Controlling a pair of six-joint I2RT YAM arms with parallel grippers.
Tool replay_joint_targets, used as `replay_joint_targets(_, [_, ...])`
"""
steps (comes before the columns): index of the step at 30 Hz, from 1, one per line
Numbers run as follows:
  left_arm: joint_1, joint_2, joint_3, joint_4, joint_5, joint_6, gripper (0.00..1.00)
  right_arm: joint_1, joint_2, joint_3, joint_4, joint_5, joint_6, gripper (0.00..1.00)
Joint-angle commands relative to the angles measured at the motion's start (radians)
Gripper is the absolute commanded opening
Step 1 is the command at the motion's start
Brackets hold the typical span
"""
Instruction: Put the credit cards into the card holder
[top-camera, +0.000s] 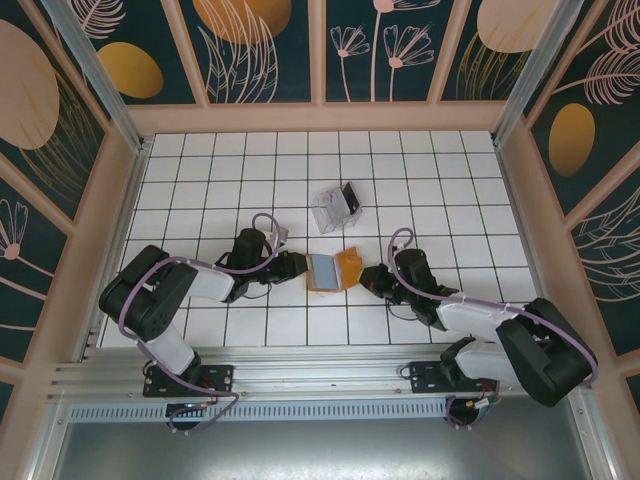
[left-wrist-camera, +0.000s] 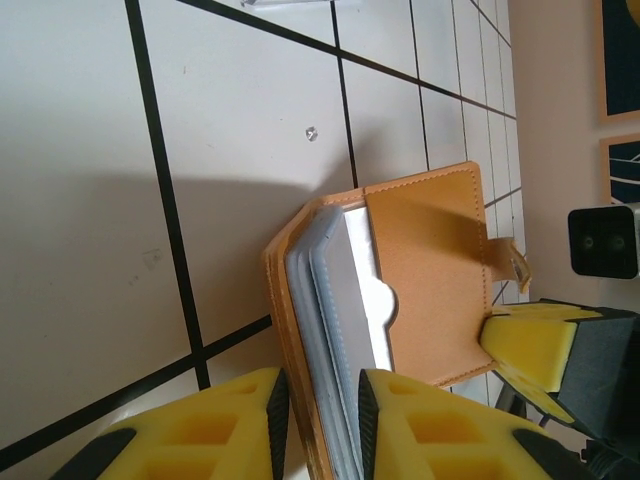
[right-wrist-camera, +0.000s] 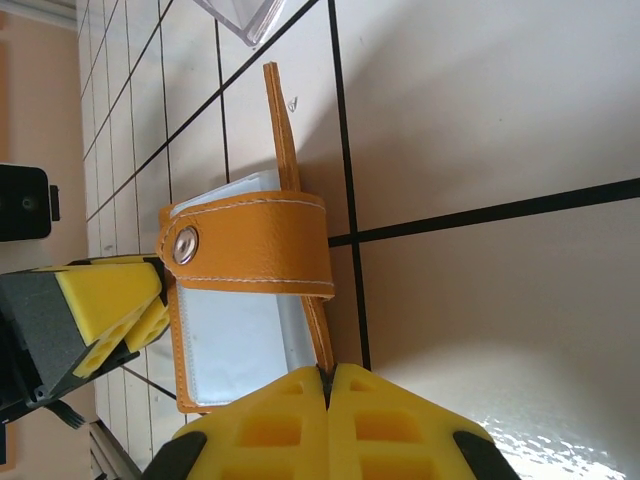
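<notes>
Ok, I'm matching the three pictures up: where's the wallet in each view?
Top external: wallet near centre.
Left wrist: centre-right, open, running off the bottom edge.
Right wrist: left of centre, its snap facing the camera.
Shared landmark: the table's black grid lines, under the wallet everywhere.

One camera looks down on my whole bench (top-camera: 200, 170) from above and behind me, while both wrist cameras closely face the card holder (left-wrist-camera: 430, 270) from opposite sides.

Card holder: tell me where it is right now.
In the top external view the card holder is held open above the table between the left gripper and right gripper, the clear plastic case just beyond it.
</notes>
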Motion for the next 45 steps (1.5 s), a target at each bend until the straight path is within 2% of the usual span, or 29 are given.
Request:
replay_joint_targets(1, [-0.005, 0.019, 0.022, 0.056, 0.029, -0.013, 0.28, -0.010, 0.015, -0.016, 0.055, -0.037, 0.021, 0.00])
replay_joint_targets(7, [-0.007, 0.015, 0.017, 0.063, 0.030, -0.017, 0.12, -0.024, 0.014, -0.027, 0.057, -0.041, 0.023, 0.00])
replay_joint_targets(10, [-0.006, -0.022, 0.033, -0.002, 0.014, 0.012, 0.04, -0.033, 0.025, -0.026, 0.042, -0.039, 0.023, 0.00])
replay_joint_targets(11, [-0.006, -0.043, 0.044, -0.050, 0.002, 0.028, 0.02, -0.035, 0.031, -0.019, 0.030, -0.036, 0.015, 0.00])
replay_joint_targets(13, [-0.006, -0.085, 0.092, -0.186, -0.037, 0.080, 0.00, -0.033, 0.044, 0.005, -0.009, -0.029, -0.009, 0.07])
replay_joint_targets(16, [-0.006, -0.129, 0.203, -0.470, -0.116, 0.180, 0.00, -0.036, 0.054, 0.071, -0.106, -0.012, -0.082, 0.23])
replay_joint_targets(18, [-0.006, -0.147, 0.277, -0.643, -0.176, 0.235, 0.00, -0.038, 0.065, 0.134, -0.181, -0.018, -0.137, 0.30])
replay_joint_targets(23, [-0.007, -0.171, 0.352, -0.826, -0.256, 0.269, 0.00, -0.038, 0.057, 0.291, -0.355, -0.032, -0.246, 0.38])
replay_joint_targets(27, [-0.007, -0.153, 0.368, -0.874, -0.274, 0.261, 0.00, -0.037, 0.010, 0.382, -0.437, -0.034, -0.283, 0.43])
replay_joint_targets(30, [-0.007, -0.138, 0.381, -0.894, -0.274, 0.251, 0.00, -0.038, 0.029, 0.421, -0.425, -0.095, -0.276, 0.47])
replay_joint_targets(33, [-0.006, -0.133, 0.402, -0.909, -0.269, 0.242, 0.00, 0.003, 0.100, 0.418, -0.319, -0.160, -0.228, 0.49])
replay_joint_targets(37, [-0.006, -0.130, 0.420, -0.912, -0.251, 0.234, 0.00, 0.072, 0.246, 0.454, -0.220, -0.157, -0.204, 0.50])
replay_joint_targets(42, [-0.006, -0.141, 0.437, -0.932, -0.250, 0.226, 0.00, 0.148, 0.397, 0.588, -0.270, -0.116, -0.262, 0.53])
replay_joint_targets(45, [-0.007, -0.148, 0.436, -0.931, -0.251, 0.222, 0.00, 0.148, 0.444, 0.602, -0.268, -0.105, -0.264, 0.53])
